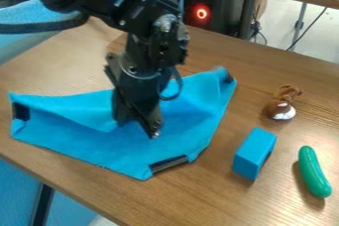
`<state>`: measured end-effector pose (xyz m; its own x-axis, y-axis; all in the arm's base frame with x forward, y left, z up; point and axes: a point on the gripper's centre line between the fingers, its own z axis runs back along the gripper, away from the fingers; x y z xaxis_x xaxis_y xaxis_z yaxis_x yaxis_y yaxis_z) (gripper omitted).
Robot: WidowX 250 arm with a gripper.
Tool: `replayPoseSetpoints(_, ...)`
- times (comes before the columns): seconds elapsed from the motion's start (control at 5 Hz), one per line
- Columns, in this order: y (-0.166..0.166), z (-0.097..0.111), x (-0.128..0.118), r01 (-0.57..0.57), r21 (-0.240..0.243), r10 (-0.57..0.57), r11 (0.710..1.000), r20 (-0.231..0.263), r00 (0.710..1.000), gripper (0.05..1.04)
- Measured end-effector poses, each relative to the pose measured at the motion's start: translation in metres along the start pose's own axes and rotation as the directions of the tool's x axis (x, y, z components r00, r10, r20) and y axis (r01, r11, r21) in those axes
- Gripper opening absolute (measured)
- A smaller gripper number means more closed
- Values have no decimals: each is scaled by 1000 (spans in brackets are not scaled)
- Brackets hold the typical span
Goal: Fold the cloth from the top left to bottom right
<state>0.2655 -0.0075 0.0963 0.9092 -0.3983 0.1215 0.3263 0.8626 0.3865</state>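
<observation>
The black gripper [138, 127] hangs down over the middle of the blue cloth [86, 143], its tips a little above the table. The cloth lies spread on the wooden table, with its upper edge bunched and folded inward around the gripper. Black patches mark its left corner, its upper right corner and its bottom corner. The arm hides part of the cloth's upper middle, and whether any fabric is pinched cannot be made out.
Right of the cloth stands a blue block [254, 153]. A green cucumber-like toy [313, 171] lies farther right, and a small brown and white toy [283, 103] sits above the block. The wooden table's [66, 180] front edge slants across the lower left.
</observation>
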Motion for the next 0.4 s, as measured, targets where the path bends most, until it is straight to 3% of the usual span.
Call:
replayPoseSetpoints(0.2,-14,8,-4,43,-33,-43,999,-17,999,71)
replayPoseSetpoints(0.4,-26,5,-12,74,-46,-76,996,-35,997,219)
